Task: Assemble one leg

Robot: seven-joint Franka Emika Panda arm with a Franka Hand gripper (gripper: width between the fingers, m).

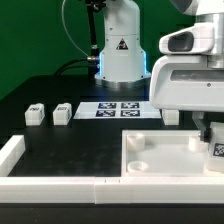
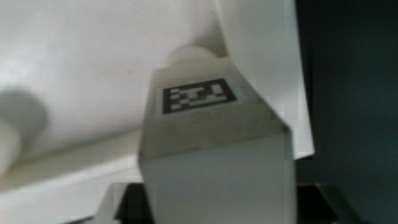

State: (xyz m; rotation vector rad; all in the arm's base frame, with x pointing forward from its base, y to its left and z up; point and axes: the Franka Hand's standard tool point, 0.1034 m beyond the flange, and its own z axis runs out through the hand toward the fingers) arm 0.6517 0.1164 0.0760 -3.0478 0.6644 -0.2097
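My gripper [image 1: 212, 133] hangs over the right part of the large white tray-like panel [image 1: 150, 162], at the exterior view's right edge. It is shut on a white leg [image 1: 216, 150] whose tag shows just below the fingers. In the wrist view the held leg [image 2: 210, 140] fills the middle, tag facing the camera, its far end against the white panel [image 2: 89, 60]. The dark fingers [image 2: 135, 200] clamp it from both sides. Two more legs [image 1: 35, 113] [image 1: 62, 112] stand at the exterior view's left. A third [image 1: 171, 116] stands behind the panel.
The marker board [image 1: 118, 109] lies in front of the robot base [image 1: 120, 55]. White border rails run along the near edge [image 1: 60, 184] and the exterior view's left [image 1: 12, 152]. The table is black.
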